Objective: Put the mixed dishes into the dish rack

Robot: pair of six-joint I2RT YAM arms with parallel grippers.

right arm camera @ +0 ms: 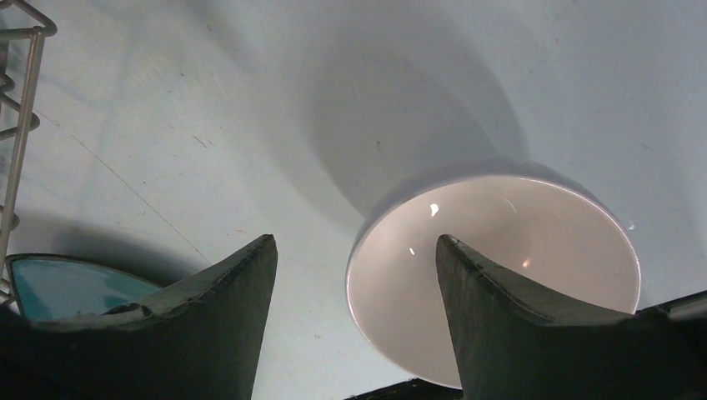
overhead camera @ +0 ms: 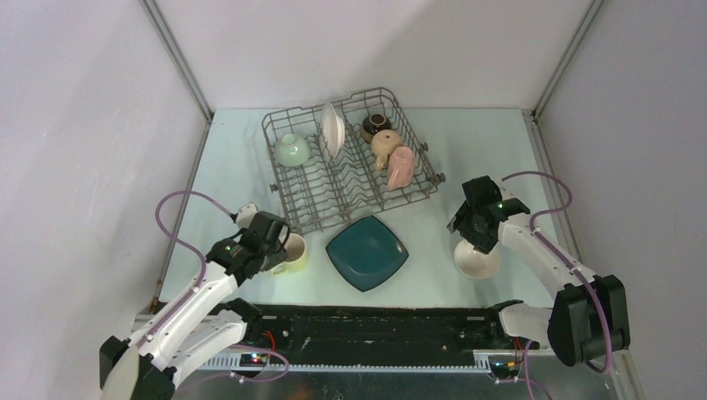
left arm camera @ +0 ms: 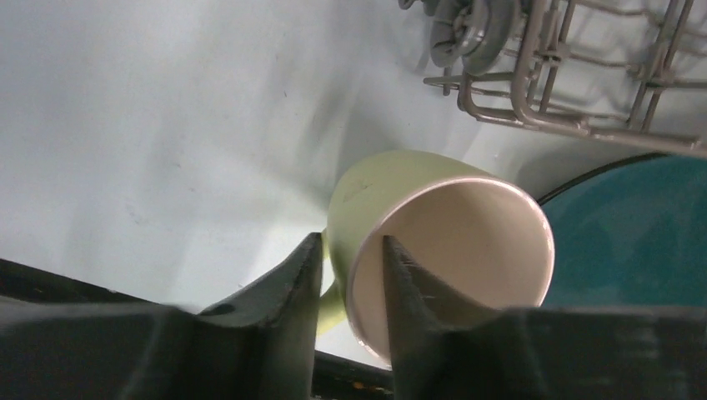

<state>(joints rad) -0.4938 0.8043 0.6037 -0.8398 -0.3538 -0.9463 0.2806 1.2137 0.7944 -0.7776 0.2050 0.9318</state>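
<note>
The table (overhead camera: pixel 500 150) is pale blue-green, a little scratched, and white walls (overhead camera: pixel 375 42) close it on three sides. The dish rack (overhead camera: pixel 329 190) stands at the far middle (it holds a pale green bowl (overhead camera: pixel 293 150), a white plate (overhead camera: pixel 332 131), a brown bowl (overhead camera: pixel 376 126), a tan mug (overhead camera: pixel 384 147) and a pink mug (overhead camera: pixel 401 167)). My left pincer (left arm camera: pixel 353 240) stands astride the rim of the yellow mug (left arm camera: pixel 392 192), which is on the table near the rack's front corner. I cannot tell if it is pressing the rim. My right pincer (right arm camera: pixel 354 239) is released, astride the rim of the white bowl (right arm camera: pixel 500 250). Only the top view shows the teal square plate (overhead camera: pixel 367 252) whole; both wrist views cut it off.
</note>
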